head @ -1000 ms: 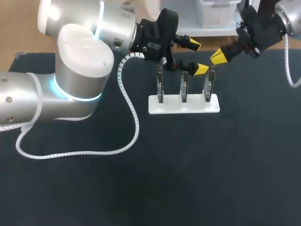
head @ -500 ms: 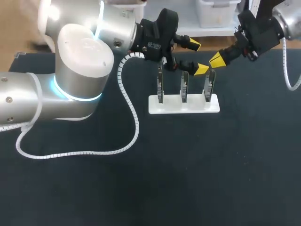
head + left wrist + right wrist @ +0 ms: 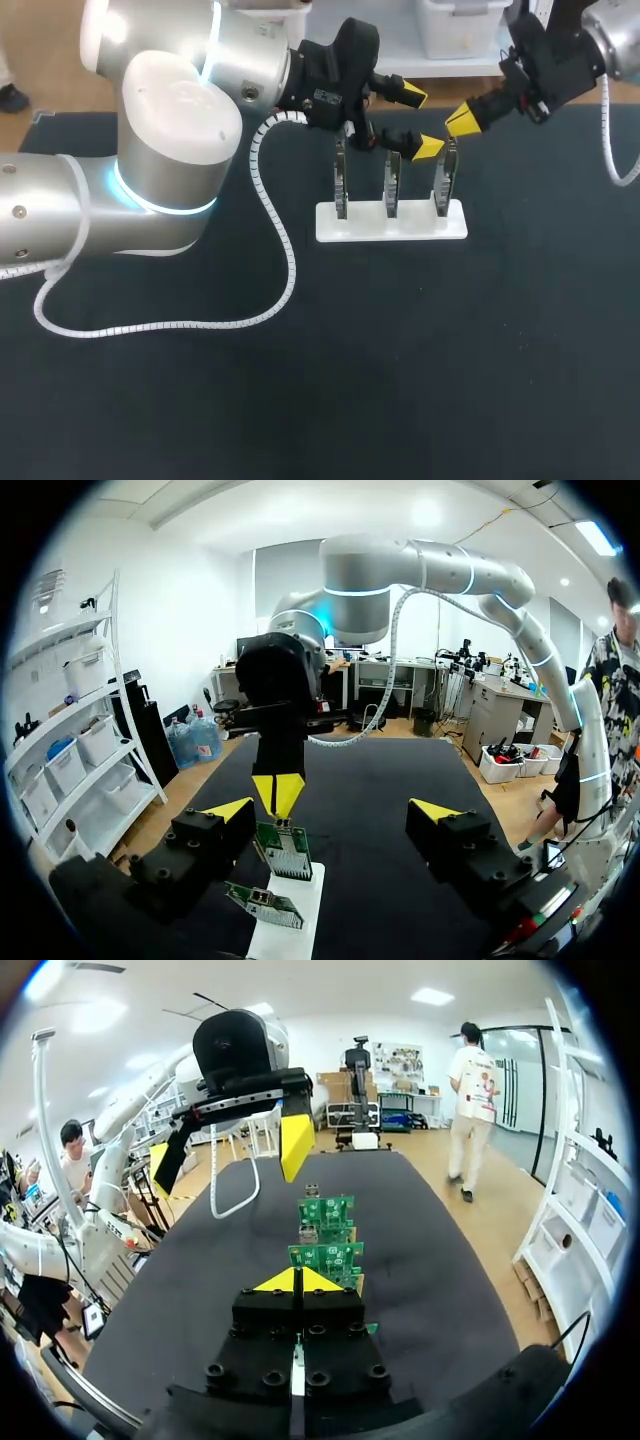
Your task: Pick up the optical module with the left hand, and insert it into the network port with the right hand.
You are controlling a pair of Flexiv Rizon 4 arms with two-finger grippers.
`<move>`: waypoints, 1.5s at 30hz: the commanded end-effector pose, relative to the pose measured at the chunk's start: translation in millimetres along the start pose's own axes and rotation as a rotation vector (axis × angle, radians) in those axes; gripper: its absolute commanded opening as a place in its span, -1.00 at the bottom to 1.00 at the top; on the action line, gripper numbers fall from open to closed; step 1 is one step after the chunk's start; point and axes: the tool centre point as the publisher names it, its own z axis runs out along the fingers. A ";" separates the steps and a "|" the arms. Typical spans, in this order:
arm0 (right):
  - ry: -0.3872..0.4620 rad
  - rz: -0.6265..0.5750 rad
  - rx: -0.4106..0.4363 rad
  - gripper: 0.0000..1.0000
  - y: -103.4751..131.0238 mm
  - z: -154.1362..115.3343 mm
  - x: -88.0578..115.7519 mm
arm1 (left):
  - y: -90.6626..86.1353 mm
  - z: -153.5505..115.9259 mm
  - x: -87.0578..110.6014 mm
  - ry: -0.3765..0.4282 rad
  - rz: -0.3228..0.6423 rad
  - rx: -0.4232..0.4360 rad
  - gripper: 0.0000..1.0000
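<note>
L gripper [image 3: 416, 122] wide, R gripper [image 3: 462, 120] tips together — by white rack [image 3: 392, 224]

My tabletop [image 3: 400, 380] looks matt black, like cloth. The stand [image 3: 392, 225] is smooth white plastic, slightly glossy. The boards [image 3: 285, 852] are green laminate with metal ports. My left arm [image 3: 180, 120] has a satin silver shell, and its cable wrap [image 3: 290, 265] is white plastic. The fingers [image 3: 428, 148] are black plastic with matt yellow tips.

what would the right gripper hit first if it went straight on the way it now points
Most likely the nearest green circuit board, the end one on the white rack, just ahead of the right gripper. Depth is unclear; it might pass over the board's top edge.
</note>
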 end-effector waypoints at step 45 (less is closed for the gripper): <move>-0.003 -0.013 -0.003 1.00 6.2 -13.8 -15.6 | -0.8 0.1 -0.8 0.005 -0.002 -0.003 1.00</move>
